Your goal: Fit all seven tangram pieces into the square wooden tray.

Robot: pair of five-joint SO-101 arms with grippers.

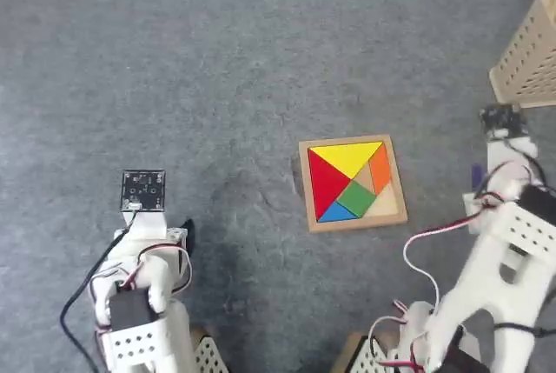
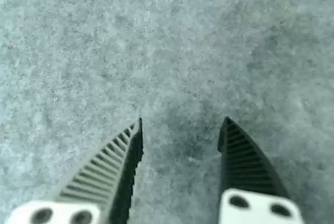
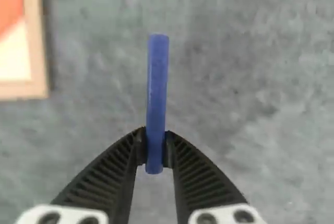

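Right gripper (image 3: 154, 135) clamps the blue piece (image 3: 156, 93) on edge, right of the tray (image 1: 305, 183) at centre-right, probably about to let it go on the bench there; left gripper (image 2: 180, 127) gapes, unloaded, over the bench (image 2: 156, 36).

One square wooden tray (image 1: 360, 225) lies on the grey worktop (image 1: 217, 86). It holds five coloured wooden pieces:
- one yellow triangle (image 1: 347, 157)
- one red triangle (image 1: 324, 183)
- one orange piece (image 1: 380, 167)
- one green square (image 1: 356, 199)
- one light blue triangle (image 1: 336, 212)

A tan patch (image 1: 366, 179) may be a sixth.

One dark blue flat piece (image 3: 157, 98) is outside the tray. There are two black pincers, the left pincer (image 2: 182, 121) and the right pincer (image 3: 155, 135), and one perforated beige basket (image 1: 530, 51).
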